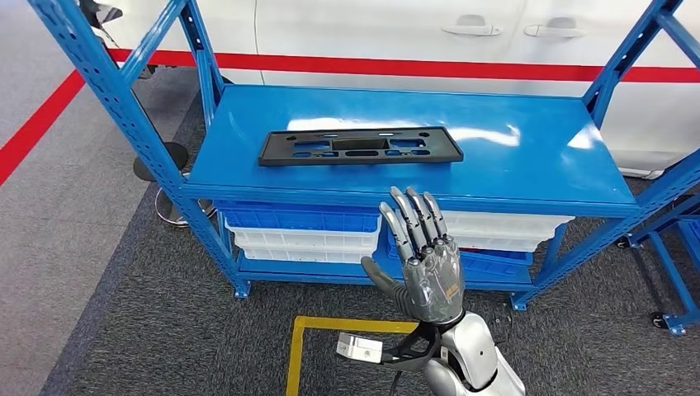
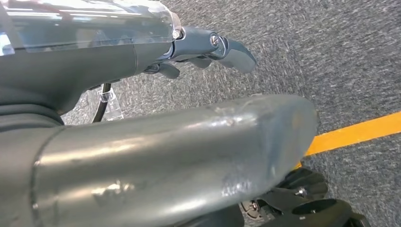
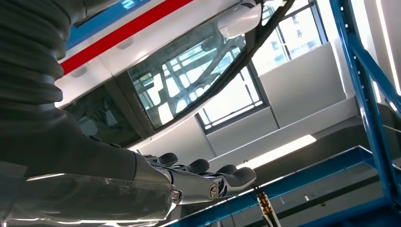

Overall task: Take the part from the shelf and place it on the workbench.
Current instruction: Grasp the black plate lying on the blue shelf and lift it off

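The part [image 1: 360, 146] is a long flat black plastic panel with cutouts, lying on the top level of the blue shelf [image 1: 528, 157], left of its centre. My right hand [image 1: 425, 264] is raised in front of the shelf's front edge, below and slightly right of the part, with its fingers stretched out, apart and holding nothing. The right wrist view shows these fingers [image 3: 203, 182] straight, with the shelf frame [image 3: 364, 94] beyond them. My left hand [image 2: 198, 47] hangs over the grey carpet and holds nothing.
White and blue bins [image 1: 305, 235] fill the shelf's lower level. A white car with a red barrier belt in front of it stands right behind the shelf. Another blue rack [image 1: 673, 272] is at the right, a black stool base [image 1: 161, 161] at the left. Yellow tape [image 1: 318, 326] marks the carpet.
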